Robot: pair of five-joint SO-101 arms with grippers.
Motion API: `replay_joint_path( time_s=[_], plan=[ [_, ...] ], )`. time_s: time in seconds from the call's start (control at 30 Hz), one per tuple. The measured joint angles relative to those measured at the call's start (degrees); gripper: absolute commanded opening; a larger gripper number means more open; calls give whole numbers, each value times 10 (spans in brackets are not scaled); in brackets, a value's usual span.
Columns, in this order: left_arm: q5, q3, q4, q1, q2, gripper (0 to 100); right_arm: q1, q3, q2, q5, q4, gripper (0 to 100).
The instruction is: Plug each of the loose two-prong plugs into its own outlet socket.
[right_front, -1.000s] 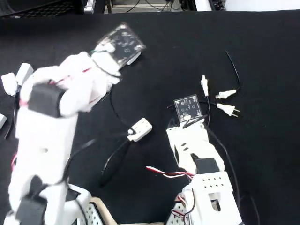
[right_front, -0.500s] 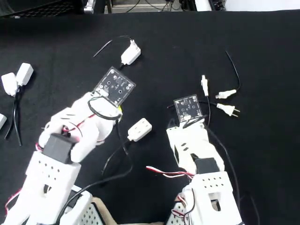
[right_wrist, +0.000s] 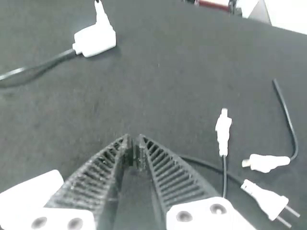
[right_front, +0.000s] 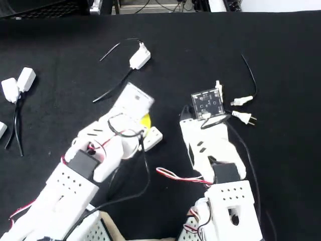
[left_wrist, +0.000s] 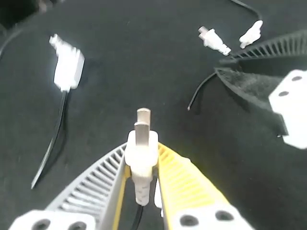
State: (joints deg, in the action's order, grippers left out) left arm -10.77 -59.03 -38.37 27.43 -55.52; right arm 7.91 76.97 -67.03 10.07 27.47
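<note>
At the desk's (right_front: 286,45) left edge lie two white socket blocks (right_front: 10,89) (right_front: 26,79), touching each other, their black cords trailing toward the near edge. Another socket block (right_front: 139,57) with a short black cord lies toward the far edge, left of centre.

The left arm comes up from the near left corner. The left pincer (left_wrist: 143,146) is clamped on a white two-prong plug (left_wrist: 141,153), its prongs sticking out past the fingertips, one above the other. One finger is grey, the other yellow. A fourth socket block (right_front: 153,136) lies on the desk just beside this pincer, between the two arms.

The right arm rises from the near edge, right of centre. The right pincer (right_wrist: 133,141) is narrowed almost shut, with nothing between its tips.

Right of it lie three loose plugs. A small plug (right_front: 219,90) is nearest the pincer. A second plug (right_front: 242,101) lies just beyond it. A two-prong plug (right_front: 244,118) points its prongs toward the right edge.
</note>
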Motion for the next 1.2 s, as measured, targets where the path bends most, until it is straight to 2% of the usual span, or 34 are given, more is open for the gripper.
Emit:
replay_joint_path(
  time_s=[0.13,0.3,0.4,0.53,0.73,0.9,1.03,1.2],
  plan=[
    [-55,-77,51,43,-38,27,0,-30,0,-12,0,11],
    [-94,-171,114,81,-175,28,0,-66,0,-109,0,11],
    [-97,-211,120,82,-282,28,0,-70,0,-167,1,12],
    [-97,-254,105,82,-404,28,1,-70,-10,-190,35,12],
    [-97,-273,84,80,-461,29,55,-70,-149,-183,84,12],
    [-97,-283,84,77,-460,29,175,-33,-338,-101,130,12],
    [-98,-283,84,77,-460,29,269,-24,-363,-48,184,12],
    [-97,-284,83,76,-460,28,285,-13,-366,-27,198,12]
  ],
)
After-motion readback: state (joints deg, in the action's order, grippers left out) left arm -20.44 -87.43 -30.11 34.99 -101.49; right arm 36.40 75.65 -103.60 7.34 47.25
